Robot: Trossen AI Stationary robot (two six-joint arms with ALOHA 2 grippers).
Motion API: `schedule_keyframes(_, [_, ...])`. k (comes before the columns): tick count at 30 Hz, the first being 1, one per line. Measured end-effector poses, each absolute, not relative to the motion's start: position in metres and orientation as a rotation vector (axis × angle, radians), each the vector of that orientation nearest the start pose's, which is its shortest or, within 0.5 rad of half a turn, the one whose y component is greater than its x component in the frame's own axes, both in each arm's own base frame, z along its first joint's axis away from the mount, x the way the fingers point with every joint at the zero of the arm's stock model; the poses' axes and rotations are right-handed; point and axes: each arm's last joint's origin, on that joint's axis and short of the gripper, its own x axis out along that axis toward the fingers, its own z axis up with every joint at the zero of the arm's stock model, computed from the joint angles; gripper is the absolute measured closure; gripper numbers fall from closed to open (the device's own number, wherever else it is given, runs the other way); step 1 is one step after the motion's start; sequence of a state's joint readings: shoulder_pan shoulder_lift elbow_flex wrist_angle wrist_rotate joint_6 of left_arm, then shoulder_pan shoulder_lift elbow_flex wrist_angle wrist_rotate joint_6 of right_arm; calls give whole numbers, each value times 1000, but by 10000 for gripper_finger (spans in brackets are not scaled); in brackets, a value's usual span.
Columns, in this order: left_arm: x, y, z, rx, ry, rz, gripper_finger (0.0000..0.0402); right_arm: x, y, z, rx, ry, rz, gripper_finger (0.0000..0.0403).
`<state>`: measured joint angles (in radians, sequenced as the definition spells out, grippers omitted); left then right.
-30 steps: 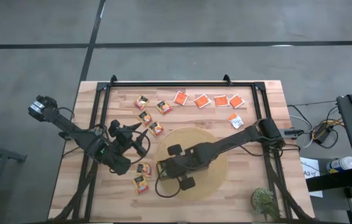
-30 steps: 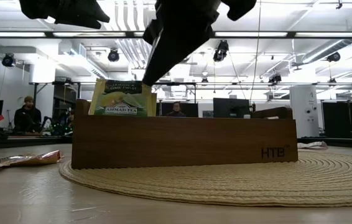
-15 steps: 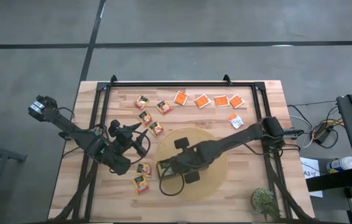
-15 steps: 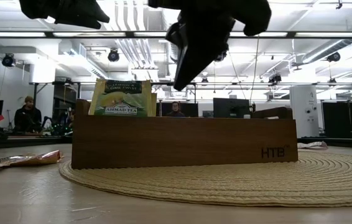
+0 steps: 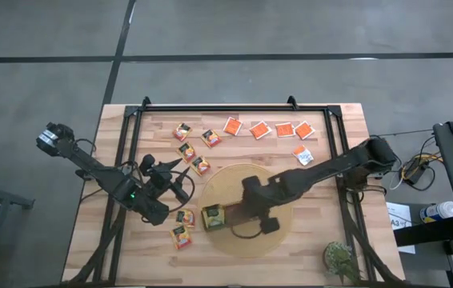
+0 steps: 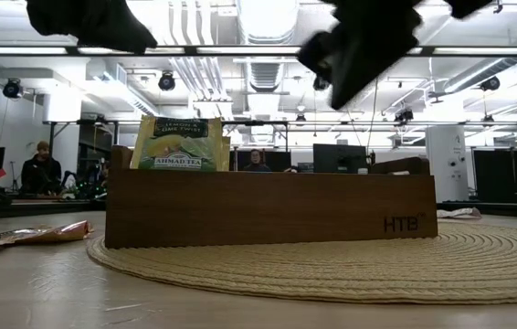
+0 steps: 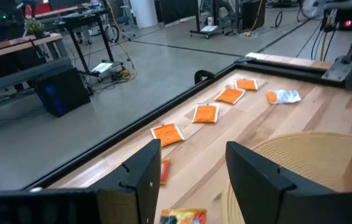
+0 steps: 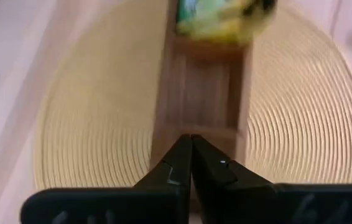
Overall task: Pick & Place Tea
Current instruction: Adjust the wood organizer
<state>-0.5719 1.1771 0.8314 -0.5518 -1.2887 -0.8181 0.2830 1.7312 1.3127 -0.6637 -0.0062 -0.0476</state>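
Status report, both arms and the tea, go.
Right gripper shut, empty, above the wooden tray. Left gripper open, empty, parked beside the round mat. Green-and-yellow sachets upright in the tray's end compartment. Orange sachets on the table; nothing blocking.

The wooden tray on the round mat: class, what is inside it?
The wooden tray holds green-and-yellow tea sachets in one end compartment. The middle compartment looks empty; the other end lies hidden under the right gripper.

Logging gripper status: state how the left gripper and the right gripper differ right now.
The left gripper has its fingers spread open; the right gripper has its fingers pressed shut. The left gripper hangs over bare wood beside the round woven mat, near loose tea sachets; the right gripper hangs over the wooden tray on that mat. Both are dark two-finger grippers, and neither holds anything.
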Motion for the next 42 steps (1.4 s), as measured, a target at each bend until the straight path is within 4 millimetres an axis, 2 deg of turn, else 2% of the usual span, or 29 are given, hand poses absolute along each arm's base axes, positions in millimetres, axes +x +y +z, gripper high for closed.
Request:
schedule_keyframes(4, [195,-92,257,-35,248,793,227,327,83,220,-141,1115,295,394])
schedule_keyframes(10, [192,-91,249,-1,265,729,227,334,66,202,-57,1107,337,394])
schedule_keyframes(14, [193,-92,243,20,264,592,227,342,55,190,-17,1156,331,394])
schedule_keyframes(19, [193,-94,241,40,185,367,227,349,52,178,12,1198,352,394])
schedule_keyframes(22, [190,-95,238,44,146,252,227,351,50,175,17,1216,346,394])
schedule_keyframes(25, [188,-94,237,43,142,215,227,351,50,175,27,1216,339,394])
schedule_keyframes(32, [186,-93,237,37,137,216,227,351,39,175,103,1240,131,394])
schedule_keyframes(42, [186,-93,237,36,136,217,227,346,22,173,159,1305,-74,394])
